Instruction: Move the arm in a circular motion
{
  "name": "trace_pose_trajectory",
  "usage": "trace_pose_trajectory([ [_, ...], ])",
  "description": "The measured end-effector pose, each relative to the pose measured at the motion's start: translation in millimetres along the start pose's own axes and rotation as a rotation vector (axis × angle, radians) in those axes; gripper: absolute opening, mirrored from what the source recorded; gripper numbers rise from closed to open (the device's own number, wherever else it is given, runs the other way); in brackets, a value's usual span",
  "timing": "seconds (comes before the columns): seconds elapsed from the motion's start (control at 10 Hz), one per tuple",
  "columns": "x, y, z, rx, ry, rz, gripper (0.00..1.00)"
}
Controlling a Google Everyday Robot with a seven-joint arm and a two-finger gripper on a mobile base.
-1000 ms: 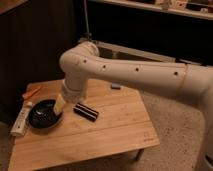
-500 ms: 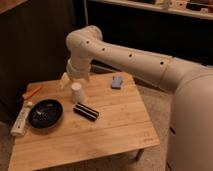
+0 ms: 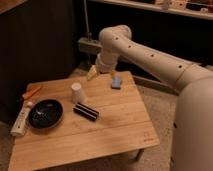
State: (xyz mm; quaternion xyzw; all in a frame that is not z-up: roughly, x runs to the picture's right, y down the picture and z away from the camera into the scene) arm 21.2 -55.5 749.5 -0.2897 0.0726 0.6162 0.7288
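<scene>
Camera view, arm (image 3: 150,52), gripper (image 3: 92,73) above table's (image 3: 115,127) far edge

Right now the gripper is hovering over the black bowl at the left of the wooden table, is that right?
Not quite. In the camera view the gripper hovers near the table's far edge, beyond the white cup; the black bowl sits away to the left.

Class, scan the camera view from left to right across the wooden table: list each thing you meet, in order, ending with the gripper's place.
White bottle → orange tool → black bowl → white cup → black box → blue sponge. The arm holds its gripper above the table's far edge, between cup and sponge.
</scene>
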Motion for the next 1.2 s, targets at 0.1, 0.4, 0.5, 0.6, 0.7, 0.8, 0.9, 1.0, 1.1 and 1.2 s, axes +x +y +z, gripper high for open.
trace_pose_trajectory([
  [0.1,17.0,-26.9,-1.6,0.017,0.009,0.047,0.80],
  [0.4,86.9,-72.3,-5.1,0.068,0.054,0.131,0.80],
  [0.5,110.3,-73.7,-6.0,0.080,0.070,0.139,0.80],
  [0.6,141.2,-63.9,-5.3,0.091,0.095,0.138,0.80],
  [0.7,168.3,-49.1,-4.3,0.099,0.120,0.129,0.80],
  [0.8,181.7,-36.3,-3.2,0.098,0.136,0.108,0.80],
  [0.9,199.0,-13.5,-3.0,0.095,0.158,0.065,0.80],
  [1.0,211.3,14.9,-3.7,0.084,0.175,0.012,0.80],
  [1.1,218.2,41.6,-4.6,0.069,0.181,-0.036,0.80],
  [1.2,221.9,71.1,-4.2,0.049,0.179,-0.083,0.80],
])
